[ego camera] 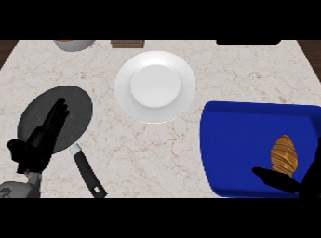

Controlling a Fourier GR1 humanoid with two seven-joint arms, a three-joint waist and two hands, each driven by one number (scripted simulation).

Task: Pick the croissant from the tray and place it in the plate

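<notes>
One croissant lies in the tray, long axis near-to-far, right hand spread open at its near end.

The croissant is golden brown with darker stripes. It lies flat in the right part of the tray, with its long side running from near to far. The tray is blue with a raised edge and sits at the near right. The plate is white and round. It sits farther away, to the left of the tray, and does not touch it.
</notes>
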